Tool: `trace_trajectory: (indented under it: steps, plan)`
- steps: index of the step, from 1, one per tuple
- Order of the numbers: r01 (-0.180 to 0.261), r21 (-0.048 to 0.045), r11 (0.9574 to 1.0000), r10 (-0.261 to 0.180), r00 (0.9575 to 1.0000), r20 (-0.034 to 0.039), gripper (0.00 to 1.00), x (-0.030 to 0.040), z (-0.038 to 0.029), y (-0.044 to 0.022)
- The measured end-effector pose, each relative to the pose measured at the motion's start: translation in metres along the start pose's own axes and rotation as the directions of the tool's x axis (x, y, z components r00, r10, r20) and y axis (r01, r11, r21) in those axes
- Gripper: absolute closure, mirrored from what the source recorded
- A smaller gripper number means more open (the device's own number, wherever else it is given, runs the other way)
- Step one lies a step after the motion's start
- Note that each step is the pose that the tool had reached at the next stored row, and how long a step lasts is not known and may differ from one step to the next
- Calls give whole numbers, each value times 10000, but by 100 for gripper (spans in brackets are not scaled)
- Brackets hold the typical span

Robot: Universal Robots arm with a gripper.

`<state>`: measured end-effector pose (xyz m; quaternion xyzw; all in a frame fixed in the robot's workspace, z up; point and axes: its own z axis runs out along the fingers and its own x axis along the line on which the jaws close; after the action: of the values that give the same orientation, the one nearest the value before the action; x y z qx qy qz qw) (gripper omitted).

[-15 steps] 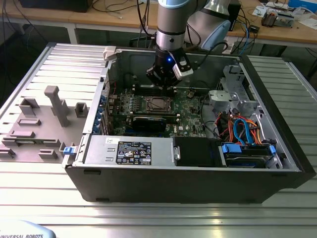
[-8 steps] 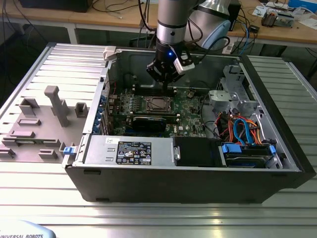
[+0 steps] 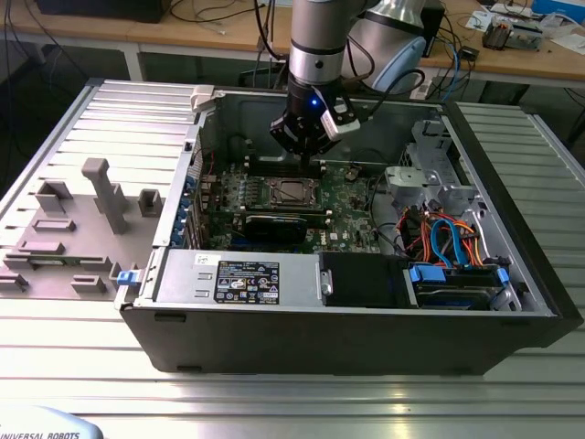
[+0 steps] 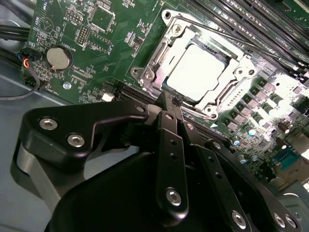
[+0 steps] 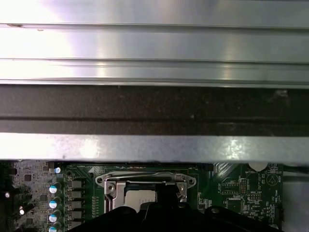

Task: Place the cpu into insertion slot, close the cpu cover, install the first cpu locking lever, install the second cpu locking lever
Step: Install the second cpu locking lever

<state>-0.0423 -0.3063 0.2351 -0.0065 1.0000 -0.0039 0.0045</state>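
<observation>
Cpu [image 4: 197, 72] seated in insertion slot [image 4: 159, 79] on the green motherboard [image 4: 96, 43], its silver top glaring bright. Cpu cover [image 4: 227, 94] lies flat around it (frame closed over the chip's edges). Gripper [image 4: 169, 99] hangs just above the socket's far edge; fingers [image 4: 172, 145] pressed together, holding nothing. In the exterior view, gripper [image 3: 311, 160] sits over the socket inside the open computer case [image 3: 347, 338] on the bench [image 3: 292, 402].

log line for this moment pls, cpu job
tool: shut, empty, above socket edge | cpu: seated in insertion slot | cpu cover: closed over cpu | scene: open computer case
</observation>
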Motion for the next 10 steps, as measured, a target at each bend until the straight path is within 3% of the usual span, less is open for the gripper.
trace_trajectory:
  steps: [10]
  plan:
    - [0, 0, 10000, 0, 10000, 0, 89, 1, 0, -55]
